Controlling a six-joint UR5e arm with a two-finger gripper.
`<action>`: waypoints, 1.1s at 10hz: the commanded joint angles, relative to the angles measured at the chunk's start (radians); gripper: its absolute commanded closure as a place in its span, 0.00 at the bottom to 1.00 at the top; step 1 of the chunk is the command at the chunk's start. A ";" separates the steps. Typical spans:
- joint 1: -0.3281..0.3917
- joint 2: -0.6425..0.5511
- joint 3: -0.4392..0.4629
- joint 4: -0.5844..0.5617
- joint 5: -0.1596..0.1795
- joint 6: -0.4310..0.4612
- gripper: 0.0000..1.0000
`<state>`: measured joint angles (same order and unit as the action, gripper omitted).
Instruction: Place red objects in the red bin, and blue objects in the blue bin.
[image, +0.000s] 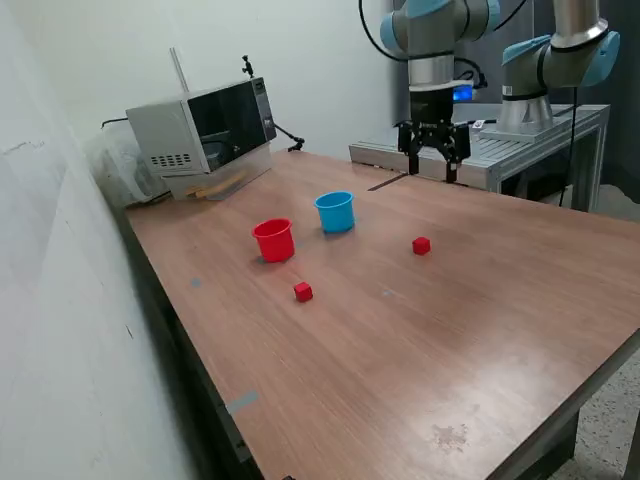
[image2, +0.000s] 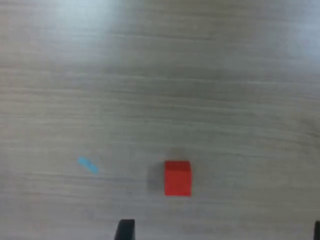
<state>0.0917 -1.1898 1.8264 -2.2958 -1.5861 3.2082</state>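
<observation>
Gripper (image: 434, 165), jaws apart and empty, hangs high over the table's far side; it likely must descend onto the nearby red cube (image: 421, 245).

Microwave (image: 205, 133) at the wooden table's (image: 480, 340) far corner; small blue tape mark (image2: 88, 165) on the tabletop.

Red cubes (image: 421, 245), light-blue cup (image: 335, 212)
</observation>
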 joint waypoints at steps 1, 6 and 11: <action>-0.006 0.137 -0.006 -0.086 -0.002 -0.002 0.00; -0.007 0.206 -0.010 -0.122 -0.002 -0.005 0.00; -0.027 0.271 -0.062 -0.143 -0.002 -0.020 0.00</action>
<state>0.0786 -0.9341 1.7780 -2.4357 -1.5877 3.1982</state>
